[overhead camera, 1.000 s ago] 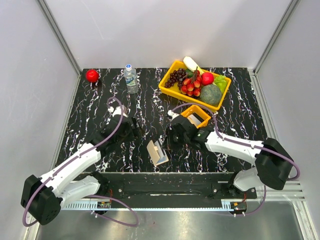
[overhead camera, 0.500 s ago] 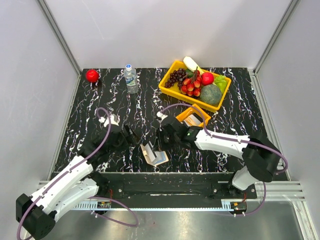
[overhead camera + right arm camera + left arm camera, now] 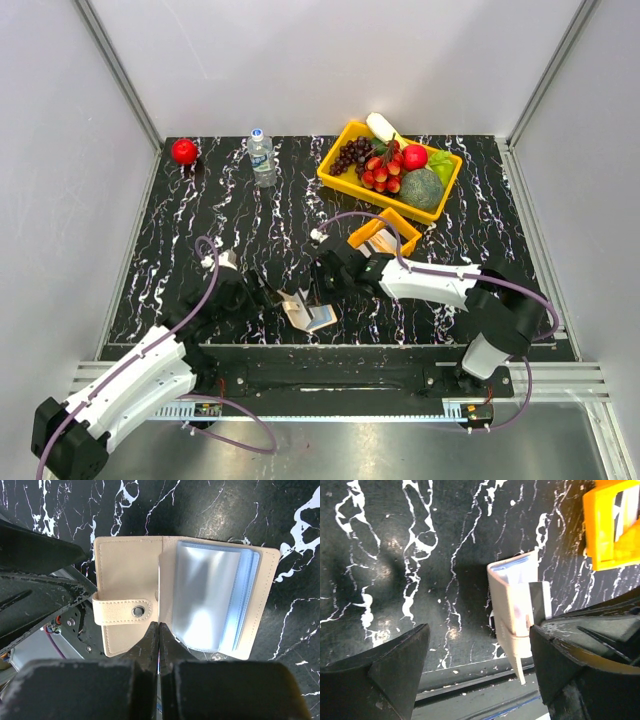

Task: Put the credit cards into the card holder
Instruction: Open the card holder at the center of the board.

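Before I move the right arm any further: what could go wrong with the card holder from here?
The left gripper is open and not clamping the card holder, so a push from the shut right gripper above it may slide or fold it. The holder also lies close to the near edge of the table and could go over.

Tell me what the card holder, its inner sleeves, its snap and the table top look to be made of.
Card holder: beige leather or imitation leather, matte, with stitching along the edges. Sleeves: thin clear plastic, glossy, bluish, catching glare. Snap: likely metal, small and shiny. Table top: black with white veins, smooth marble look; stone or printed laminate cannot be told.
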Controlling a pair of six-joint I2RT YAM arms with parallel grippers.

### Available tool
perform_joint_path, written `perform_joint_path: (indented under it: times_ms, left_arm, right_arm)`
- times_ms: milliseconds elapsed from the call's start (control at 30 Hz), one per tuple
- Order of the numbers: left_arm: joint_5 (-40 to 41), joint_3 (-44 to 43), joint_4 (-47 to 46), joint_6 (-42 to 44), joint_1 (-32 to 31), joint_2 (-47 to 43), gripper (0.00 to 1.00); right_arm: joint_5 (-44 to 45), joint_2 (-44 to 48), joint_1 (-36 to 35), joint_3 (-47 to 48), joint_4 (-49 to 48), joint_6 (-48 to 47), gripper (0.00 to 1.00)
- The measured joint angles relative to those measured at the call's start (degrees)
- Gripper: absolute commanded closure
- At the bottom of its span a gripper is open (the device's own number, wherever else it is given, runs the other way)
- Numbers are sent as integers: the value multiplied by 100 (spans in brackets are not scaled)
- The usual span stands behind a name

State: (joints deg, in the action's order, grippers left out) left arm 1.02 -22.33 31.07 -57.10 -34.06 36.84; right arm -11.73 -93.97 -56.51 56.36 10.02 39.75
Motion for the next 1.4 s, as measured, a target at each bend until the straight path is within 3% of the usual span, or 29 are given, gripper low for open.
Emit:
perform_joint_path:
  times_ms: [267,533,600,733,867,1133,1400]
  left_arm:
    - [-149,44,-503,-195,0,192,18]
    - [-111,177,-750,-319,0,573,31]
    - [-44,184,-774,-330,0,632,44]
    - [76,184,-846,-363,0,809,82]
    - [212,181,-892,-258,0,1137,99]
    - [616,-240,-927,354,0,2009,100]
    - [756,-990,-1239,1150,0,2931,100]
  right_arm:
    - [-50,-70,-2,44,-35,0,100]
    - [-144,-83,-2,66,-44,-4,100]
    - [-146,-83,-2,66,-42,-7,100]
    - [-144,-83,-2,66,-39,-24,100]
    - [-116,-83,-2,66,-39,-39,100]
    - [616,509,83,15,85,-151,100]
    - [933,955,702,-201,146,-227,100]
